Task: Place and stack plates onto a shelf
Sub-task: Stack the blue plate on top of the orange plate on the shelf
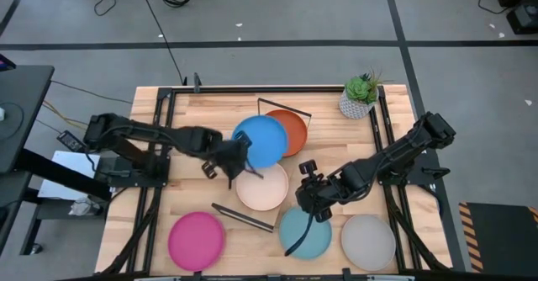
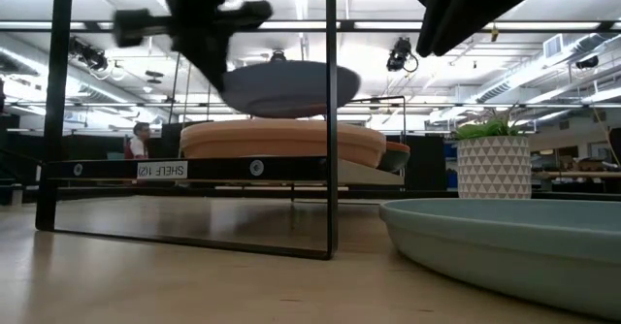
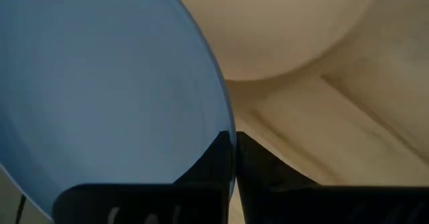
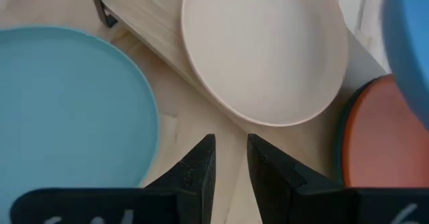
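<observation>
Slatted tabletop (image 1: 202,104): blue plate (image 1: 261,140) is held clamped by left gripper (image 1: 238,153) above shelf (image 1: 277,159), beside cream plate (image 1: 262,187); right gripper (image 1: 307,198), slightly parted, is held empty nearby.

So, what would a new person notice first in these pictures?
Probably the blue plate, held in the air by the shut left gripper above the shelf, partly over the orange plate. Next, the cream plate on the shelf, and the right gripper empty beside it.
</observation>
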Robot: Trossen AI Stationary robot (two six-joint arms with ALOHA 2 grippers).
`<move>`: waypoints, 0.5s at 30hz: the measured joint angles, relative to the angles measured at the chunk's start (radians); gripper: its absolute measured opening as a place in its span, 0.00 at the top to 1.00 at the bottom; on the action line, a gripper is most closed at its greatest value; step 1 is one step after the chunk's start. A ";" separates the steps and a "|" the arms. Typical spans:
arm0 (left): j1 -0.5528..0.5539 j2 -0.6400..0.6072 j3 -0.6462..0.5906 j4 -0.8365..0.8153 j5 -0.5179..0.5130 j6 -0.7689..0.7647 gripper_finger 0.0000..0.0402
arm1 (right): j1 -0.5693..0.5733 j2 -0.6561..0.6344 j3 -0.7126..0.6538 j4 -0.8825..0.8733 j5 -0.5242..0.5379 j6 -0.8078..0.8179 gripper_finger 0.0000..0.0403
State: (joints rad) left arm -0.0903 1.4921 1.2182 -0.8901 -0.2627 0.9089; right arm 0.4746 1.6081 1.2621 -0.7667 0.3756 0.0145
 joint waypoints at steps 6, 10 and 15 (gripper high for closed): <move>0.150 0.034 0.000 0.127 0.203 0.098 0.96 | 0.020 0.000 0.000 0.010 0.032 0.021 0.77; 0.208 0.075 0.000 0.178 0.245 0.151 0.96 | 0.030 0.000 0.000 0.012 0.050 0.040 0.77; 0.240 0.126 -0.001 0.224 0.266 0.184 0.96 | 0.042 0.000 0.000 0.008 0.050 0.073 0.77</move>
State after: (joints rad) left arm 0.1499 1.6180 1.2175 -0.6664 0.0036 1.0931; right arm 0.5170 1.6081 1.2621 -0.7583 0.4259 0.0879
